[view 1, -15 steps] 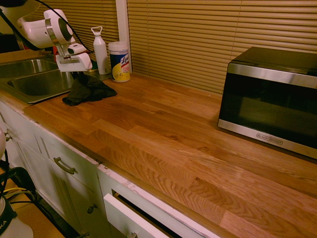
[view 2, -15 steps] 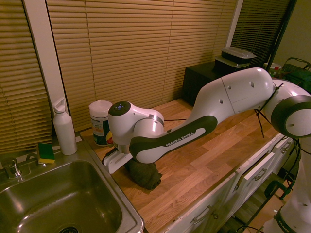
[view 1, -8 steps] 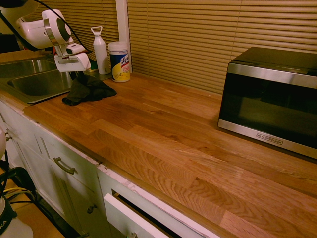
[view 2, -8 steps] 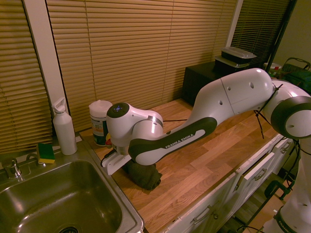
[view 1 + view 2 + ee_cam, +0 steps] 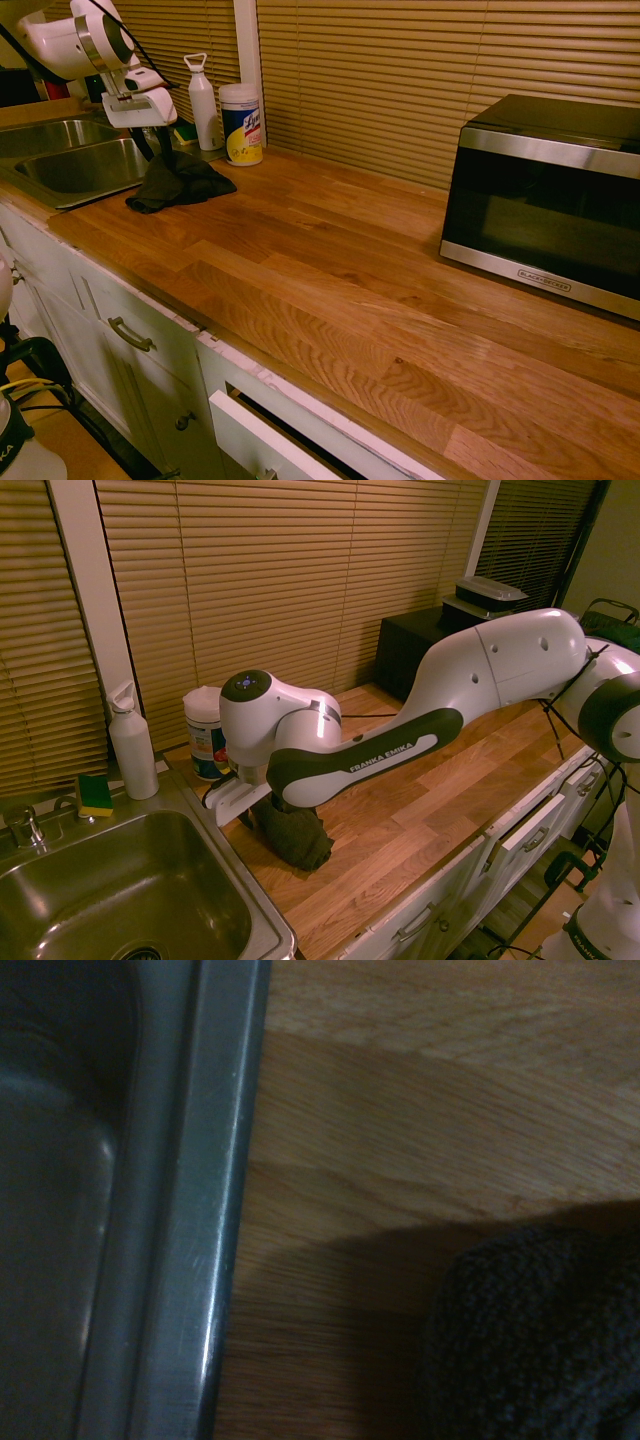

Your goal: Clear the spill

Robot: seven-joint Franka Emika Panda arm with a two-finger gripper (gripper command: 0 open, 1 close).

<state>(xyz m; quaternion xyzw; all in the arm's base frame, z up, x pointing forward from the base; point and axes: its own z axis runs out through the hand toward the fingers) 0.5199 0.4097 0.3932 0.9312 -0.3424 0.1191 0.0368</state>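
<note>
No spill is seen on the tabletop (image 5: 330,260); the soft, limp cloth (image 5: 178,181) is judged best pinched at its raised peak, and the fingers are partly open, though whether they are moving cannot be told.

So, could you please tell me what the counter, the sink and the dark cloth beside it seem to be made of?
Counter: looks like wood with a smooth, slightly glossy finish; plank seams and grain show.
Sink: probably stainless steel, brushed; grey metallic sheen, with a bright glint along its rim in the wrist view.
Cloth: seems a soft knitted or terry fabric, matte; it lies crumpled, and the wrist view shows a nubby weave.
</note>
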